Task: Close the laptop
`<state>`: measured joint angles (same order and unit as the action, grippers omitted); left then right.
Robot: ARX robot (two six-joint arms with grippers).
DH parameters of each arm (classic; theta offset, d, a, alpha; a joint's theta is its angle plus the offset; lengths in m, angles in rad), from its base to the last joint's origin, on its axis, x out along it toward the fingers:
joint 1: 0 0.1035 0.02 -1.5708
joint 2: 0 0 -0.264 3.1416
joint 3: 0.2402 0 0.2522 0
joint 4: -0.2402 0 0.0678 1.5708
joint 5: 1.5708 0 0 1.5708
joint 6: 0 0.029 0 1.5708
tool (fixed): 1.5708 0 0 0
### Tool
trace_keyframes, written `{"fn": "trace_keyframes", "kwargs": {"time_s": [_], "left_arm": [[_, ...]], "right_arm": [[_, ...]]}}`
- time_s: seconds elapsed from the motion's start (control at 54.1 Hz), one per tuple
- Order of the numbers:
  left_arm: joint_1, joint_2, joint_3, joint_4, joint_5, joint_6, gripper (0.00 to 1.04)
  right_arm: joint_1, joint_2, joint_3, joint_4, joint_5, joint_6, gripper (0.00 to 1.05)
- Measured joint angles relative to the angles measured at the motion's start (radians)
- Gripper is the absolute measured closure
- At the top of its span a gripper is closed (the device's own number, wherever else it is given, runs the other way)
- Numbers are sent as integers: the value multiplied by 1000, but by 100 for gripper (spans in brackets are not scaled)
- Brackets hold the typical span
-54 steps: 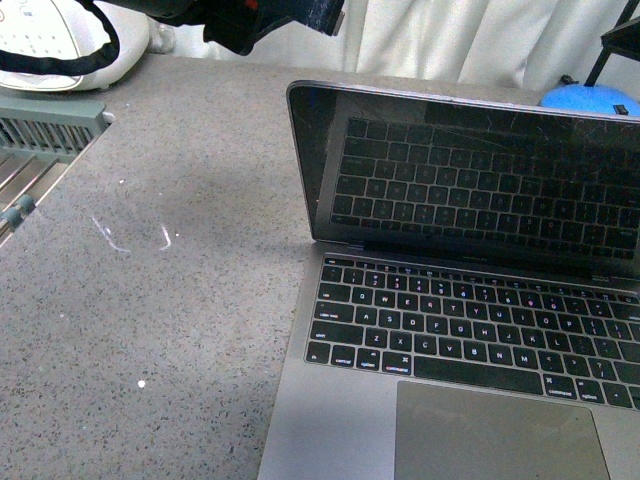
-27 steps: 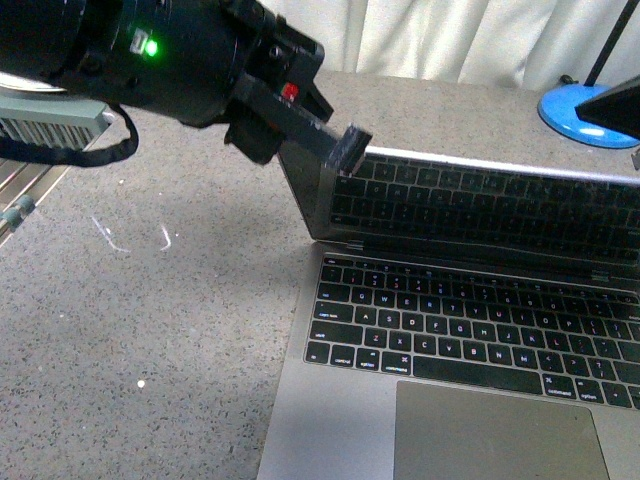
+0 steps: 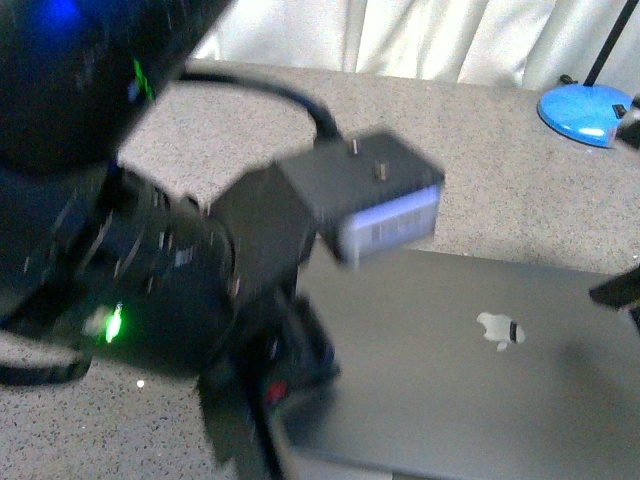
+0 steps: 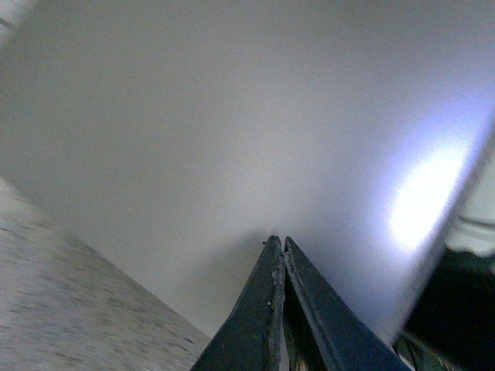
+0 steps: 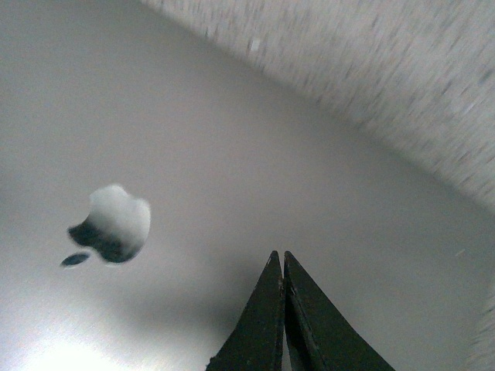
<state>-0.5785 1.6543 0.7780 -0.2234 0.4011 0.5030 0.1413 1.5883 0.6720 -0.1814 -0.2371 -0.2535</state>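
Note:
The laptop [image 3: 450,370] lies with its lid nearly down, the silver apple logo [image 3: 498,330] facing up. My left arm [image 3: 150,280] fills the left of the front view, blurred, and reaches down over the lid's left corner. In the left wrist view, my left gripper [image 4: 278,242] is shut, its tips against the grey lid [image 4: 232,116]. My right gripper [image 5: 277,255] is also shut, tips close over the lid [image 5: 255,154] a little way from the logo [image 5: 112,224]. Only a dark sliver of the right arm [image 3: 618,290] shows at the front view's right edge.
The laptop rests on a speckled grey counter [image 3: 500,170]. A blue lamp base [image 3: 585,110] stands at the back right with a thin black stem. White curtains [image 3: 420,35] hang behind the counter. The counter's surface [image 4: 62,309] also shows beside the lid's edge.
The lid went from open, to pushed part-way down by my left gripper, to nearly closed. My left arm swung forward and down, close to the camera.

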Motion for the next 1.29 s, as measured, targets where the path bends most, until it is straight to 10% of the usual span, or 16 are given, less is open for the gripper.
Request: {"fn": "trace_keyframes", "kwargs": {"time_s": [0.388, 0.647, 0.961, 1.293], "left_arm": [[-77, -2, -72, -53, -21, 75, 101], [-37, -2, -56, 208, -225, -28, 101], [171, -41, 60, 441, -502, -214, 101], [407, -429, -238, 596, -520, -487, 101]], "right_arm": [[170, 33, -163, 69, 17, 203, 104], [65, -4, -123, 87, 189, 214, 104], [-82, -197, -77, 183, 346, 153, 104], [-71, -761, -362, 340, 529, 143, 104]]}}
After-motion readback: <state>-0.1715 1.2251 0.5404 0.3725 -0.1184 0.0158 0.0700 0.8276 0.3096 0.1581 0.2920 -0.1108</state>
